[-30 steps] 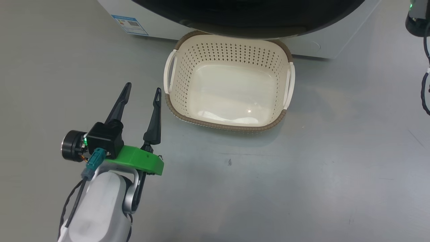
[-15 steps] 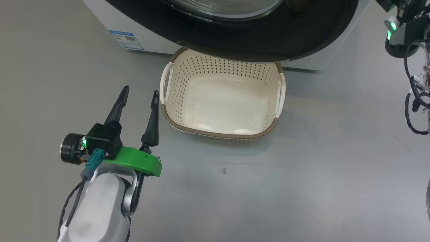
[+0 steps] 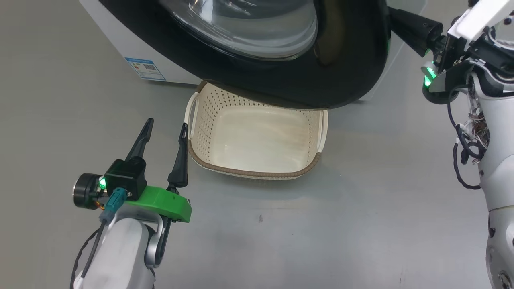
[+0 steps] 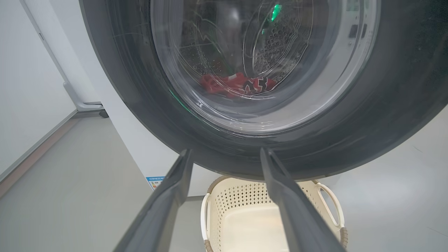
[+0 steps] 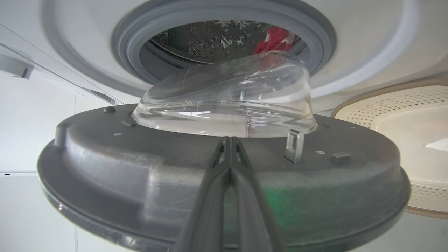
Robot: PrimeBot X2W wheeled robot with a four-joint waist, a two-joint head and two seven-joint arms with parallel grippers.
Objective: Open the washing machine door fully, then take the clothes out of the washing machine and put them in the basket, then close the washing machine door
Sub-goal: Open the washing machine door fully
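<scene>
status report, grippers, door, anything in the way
left gripper open, beside basket. right gripper shut, tips at inner face of washing machine door. door part open, overhanging basket; clothes in drum.

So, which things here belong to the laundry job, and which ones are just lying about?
For the job: washing machine door, red clothes, washing machine, basket.
Not part of it: blue label, wheeled white frame, dark floor mark.
</scene>
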